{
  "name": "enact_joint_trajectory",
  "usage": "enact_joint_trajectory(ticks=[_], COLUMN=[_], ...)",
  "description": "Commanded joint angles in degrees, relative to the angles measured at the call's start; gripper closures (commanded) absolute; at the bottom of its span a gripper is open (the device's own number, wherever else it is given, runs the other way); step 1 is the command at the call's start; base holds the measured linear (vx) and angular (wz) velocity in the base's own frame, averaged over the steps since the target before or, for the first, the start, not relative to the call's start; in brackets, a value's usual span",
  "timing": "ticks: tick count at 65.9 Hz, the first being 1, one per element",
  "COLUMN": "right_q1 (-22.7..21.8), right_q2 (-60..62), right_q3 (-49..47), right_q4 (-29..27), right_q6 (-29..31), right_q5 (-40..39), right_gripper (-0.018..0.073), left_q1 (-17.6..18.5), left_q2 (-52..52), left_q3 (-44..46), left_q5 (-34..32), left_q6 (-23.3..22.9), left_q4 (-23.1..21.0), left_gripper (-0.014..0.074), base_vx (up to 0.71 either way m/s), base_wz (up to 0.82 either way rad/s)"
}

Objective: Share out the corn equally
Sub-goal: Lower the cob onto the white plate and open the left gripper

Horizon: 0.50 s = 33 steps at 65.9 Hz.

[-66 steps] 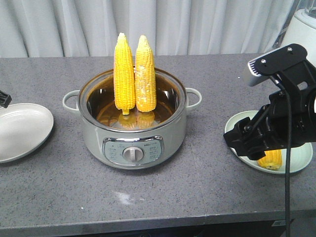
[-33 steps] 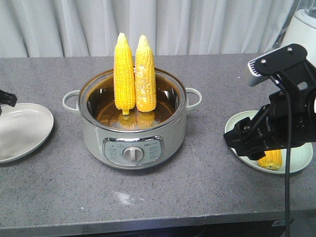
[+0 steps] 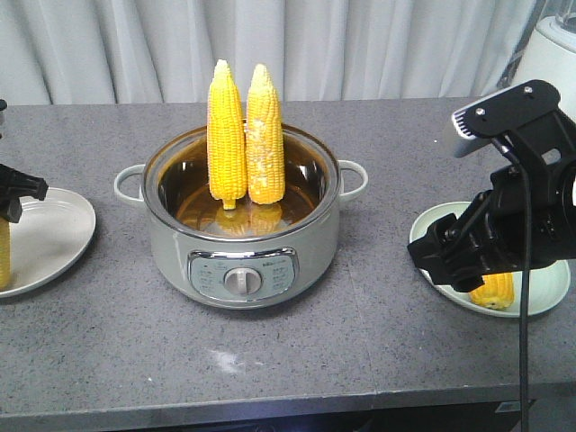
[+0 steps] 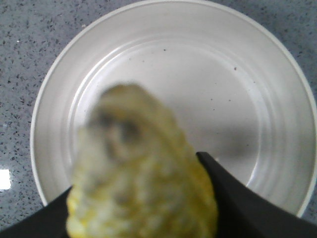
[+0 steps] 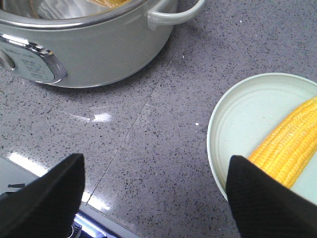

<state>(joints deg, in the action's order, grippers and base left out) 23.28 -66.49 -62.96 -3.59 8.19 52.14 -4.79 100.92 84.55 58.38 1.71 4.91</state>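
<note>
Two cobs of corn (image 3: 245, 135) stand upright, side by side, in the grey-green electric pot (image 3: 243, 270); the right one has pale kernel patches. A third cob (image 5: 290, 146) lies on the pale green plate (image 5: 237, 124) at the right. My right gripper (image 5: 156, 161) hangs open over the bare counter just left of that plate, holding nothing. My left gripper (image 4: 136, 173) is shut on a fourth cob (image 4: 143, 198), blurred and pointing down at the white plate (image 4: 257, 99). In the front view that cob (image 3: 4, 254) shows at the frame's left edge.
The pot sits mid-counter with handles (image 3: 353, 177) on both sides and a dial panel facing front. A white appliance (image 3: 551, 54) stands at the back right. A curtain hangs behind the grey stone counter (image 3: 288, 360).
My left gripper has come further into the front view from the left, and its cob now shows over the white plate. The right arm has not moved.
</note>
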Motion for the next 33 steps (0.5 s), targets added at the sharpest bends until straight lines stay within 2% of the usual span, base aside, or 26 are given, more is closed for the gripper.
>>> enact_joint_trajectory(ticks=[1, 12, 33], right_q1=[0.0, 0.0, 0.0], right_q2=[1.3, 1.3, 1.3], right_q3=[-1.4, -1.4, -1.4], right_q4=[0.5, 0.5, 0.5], right_q6=[0.6, 0.6, 0.6], right_q5=[-2.7, -2.7, -2.7], right_gripper=[-0.0013, -0.0013, -0.0013], left_q1=[0.1, 0.1, 0.3], left_q2=[-2.4, -2.4, -3.1], left_q3=[1.8, 1.8, 1.8], left_q5=[-3.3, -3.6, -4.8], left_q6=[-0.2, -0.3, -0.1], left_q4=[-0.9, -0.9, -0.9], left_gripper=[0.0189, 0.0097, 0.009], base_vx=[0.0, 0.0, 0.0], base_wz=[0.0, 0.0, 0.0])
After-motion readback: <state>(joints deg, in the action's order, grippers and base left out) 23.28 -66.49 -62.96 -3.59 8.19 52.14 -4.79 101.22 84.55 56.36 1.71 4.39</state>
